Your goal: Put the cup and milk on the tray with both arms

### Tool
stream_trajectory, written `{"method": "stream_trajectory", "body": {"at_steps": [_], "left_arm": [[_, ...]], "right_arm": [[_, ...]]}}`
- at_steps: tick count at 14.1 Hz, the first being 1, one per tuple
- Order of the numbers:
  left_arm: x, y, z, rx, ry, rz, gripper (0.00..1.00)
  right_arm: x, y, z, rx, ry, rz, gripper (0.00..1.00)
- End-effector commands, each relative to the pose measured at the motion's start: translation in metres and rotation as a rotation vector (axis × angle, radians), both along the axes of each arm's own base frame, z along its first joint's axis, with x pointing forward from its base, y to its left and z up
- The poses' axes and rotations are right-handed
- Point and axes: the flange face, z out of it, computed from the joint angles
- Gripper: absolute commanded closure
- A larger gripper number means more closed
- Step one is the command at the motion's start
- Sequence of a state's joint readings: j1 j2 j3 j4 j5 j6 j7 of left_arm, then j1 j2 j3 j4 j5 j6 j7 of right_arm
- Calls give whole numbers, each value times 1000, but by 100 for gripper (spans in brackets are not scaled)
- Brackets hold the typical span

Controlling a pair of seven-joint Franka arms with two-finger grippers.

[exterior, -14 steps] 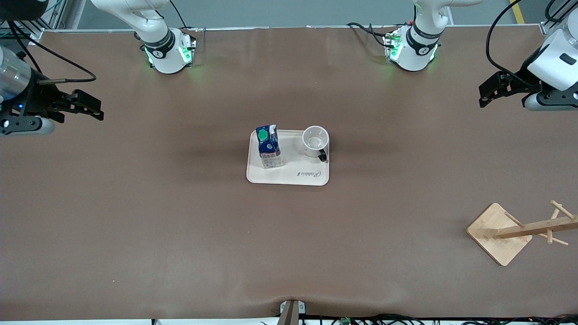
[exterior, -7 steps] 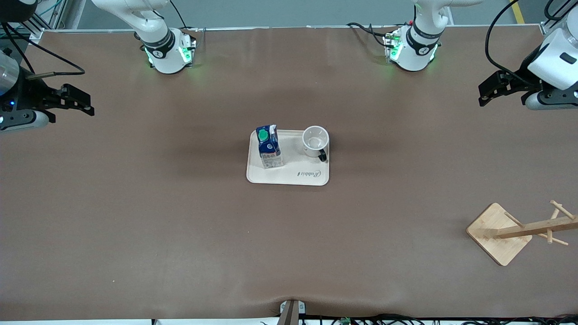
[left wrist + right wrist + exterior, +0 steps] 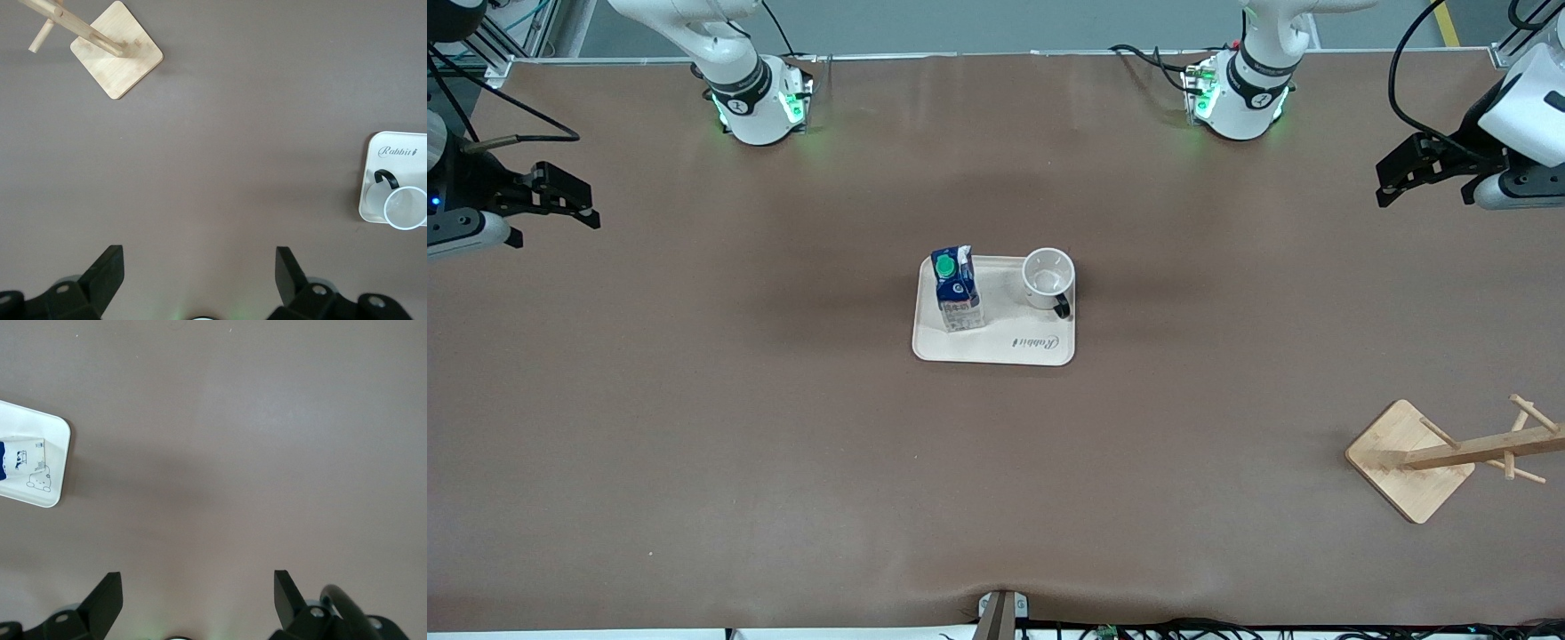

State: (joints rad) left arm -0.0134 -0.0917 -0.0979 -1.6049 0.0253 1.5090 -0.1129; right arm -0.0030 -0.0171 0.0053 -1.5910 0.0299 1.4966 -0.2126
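The cream tray lies in the middle of the table. The milk carton stands upright on it at the right arm's end. The white cup stands upright on it at the left arm's end, its black handle toward the front camera. My left gripper is open and empty, high over the left arm's end of the table. My right gripper is open and empty, high over the right arm's end. The left wrist view shows the cup on the tray. The right wrist view shows the tray's corner and carton base.
A bamboo rack with a square base and pegged post stands near the front camera at the left arm's end; it also shows in the left wrist view. The two arm bases stand along the table's back edge.
The right gripper has drawn a little farther away from the tray toward its own end of the table. The cup, milk and tray have not moved.
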Motion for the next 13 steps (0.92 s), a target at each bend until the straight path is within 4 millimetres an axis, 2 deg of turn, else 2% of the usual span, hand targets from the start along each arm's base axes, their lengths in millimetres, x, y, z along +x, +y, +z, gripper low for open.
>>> {"method": "stream_trajectory", "body": {"at_steps": [1,3,6,13], "left_arm": [[-2,0,5,-8,4,-2,0],[-3,2,5,-11,14,-2,0],[-4,0,8,-12,13,-6,0],[-4,-4,8,-12,14,-45,0]], "right_arm": [[-8,-3,5,-20,6,-97,0],[-17,-4,2,-27,65,-143,0],[-14,-19,2,-20,61,-160,0],[-13,-17,12,-24,34,-162,0]]}}
